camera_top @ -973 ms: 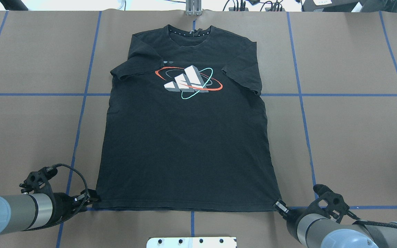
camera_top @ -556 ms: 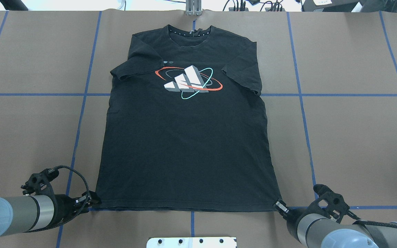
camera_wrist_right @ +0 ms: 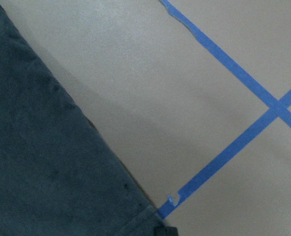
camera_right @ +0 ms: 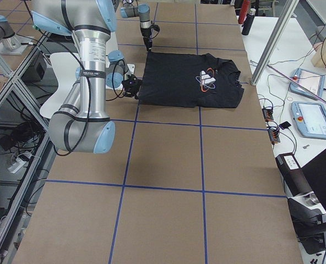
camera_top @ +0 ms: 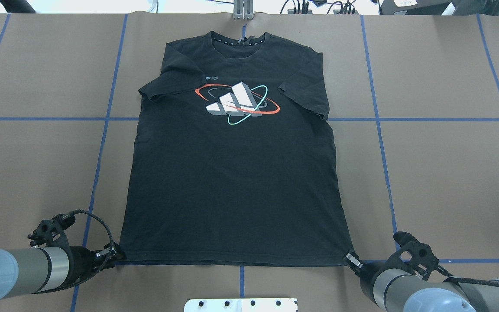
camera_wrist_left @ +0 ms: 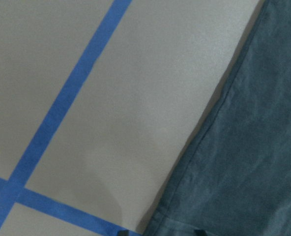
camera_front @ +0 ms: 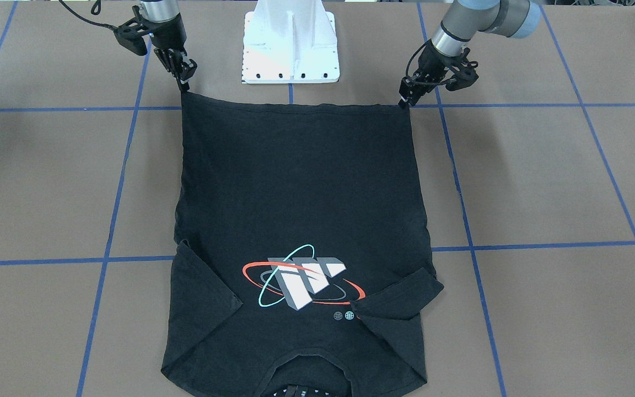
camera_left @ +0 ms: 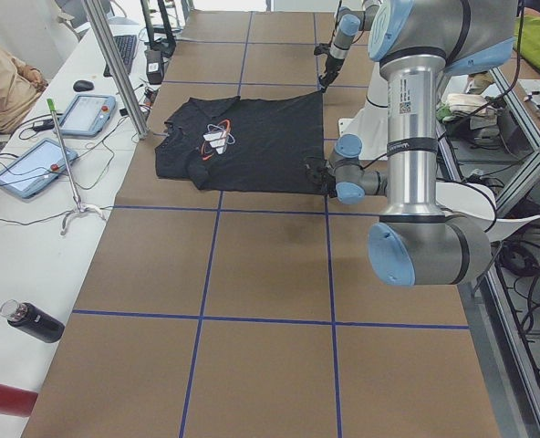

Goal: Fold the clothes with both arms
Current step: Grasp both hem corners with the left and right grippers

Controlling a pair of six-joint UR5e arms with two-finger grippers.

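The black short-sleeved T-shirt point(camera_top: 232, 182) lies spread flat in the middle of the brown paper-covered tabletop point(camera_top: 440, 182). Its printed side faces up, its collar points to the far edge and its straight hem runs along the near edge, closest to the robot. The white block logo with orange-red and cyan rings point(camera_top: 237, 104) sits on the chest. Both sleeves are angled in, so their ends lie over the body of the shirt.

The left black two-finger gripper point(camera_top: 113, 253) rests low at the hem's left corner, on the end of the left silver-grey tubular arm point(camera_top: 24, 268), which comes in almost level from the near left. Its fingers touch the corner, but they are still apart and not clamped on the cloth. The left wrist view shows the shirt's edge, bare paper, blue tape and the fingertips.

The right black two-finger gripper point(camera_top: 350, 259) is at the hem's right corner, on the right silver-grey arm point(camera_top: 409, 290). Its fingers are closed on that corner, holding the cloth. The hem runs nearly straight between the two grippers.

Blue tape lines point(camera_top: 379, 143) mark the tabletop in large squares, and one runs under the hem. The white pedestal base point(camera_front: 291, 41) stands just near of the hem's middle. Two tablets point(camera_left: 88, 114) lie on a white side table beyond the collar.
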